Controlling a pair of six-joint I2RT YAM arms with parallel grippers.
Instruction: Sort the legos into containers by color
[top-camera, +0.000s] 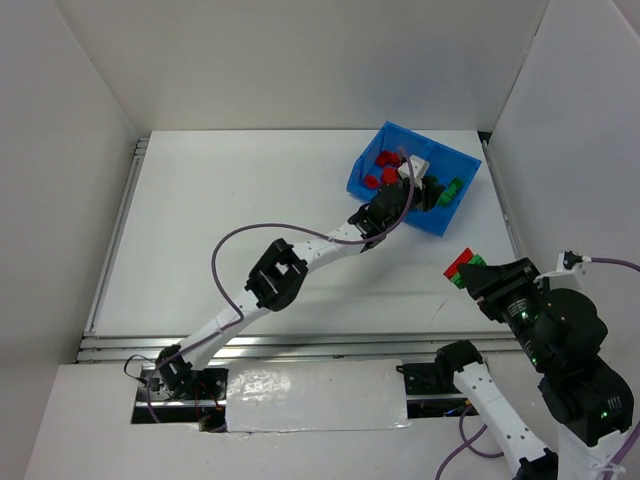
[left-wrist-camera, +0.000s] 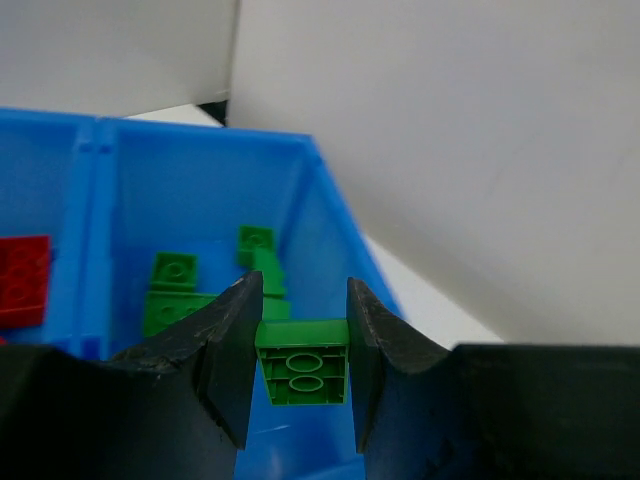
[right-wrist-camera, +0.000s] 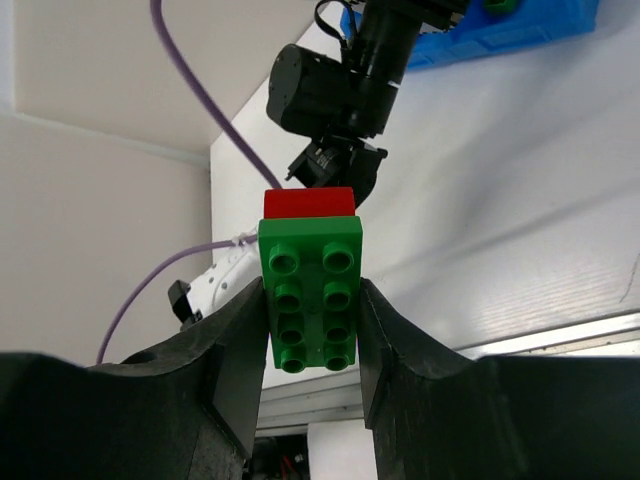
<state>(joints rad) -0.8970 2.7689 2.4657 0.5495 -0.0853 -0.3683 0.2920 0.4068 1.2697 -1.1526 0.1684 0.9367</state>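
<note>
Over the table's (top-camera: 250, 200) far right, top view: left gripper (top-camera: 424, 188) sits above blue bin (top-camera: 432, 222), red legos (top-camera: 380, 170) in its left compartment, green legos (top-camera: 452, 188) in the right; right gripper (top-camera: 468, 272) hangs well apart, toward the near edge. Left wrist: jaws clamped on a green brick (left-wrist-camera: 302, 362) above the green pile, divider (left-wrist-camera: 92, 200) to the left. Best to open low and straight down, clear of the divider. Right wrist: jaws closed on a long green brick (right-wrist-camera: 310, 295) with a red brick (right-wrist-camera: 308, 202) at its far end; can't tell if joined.
</note>
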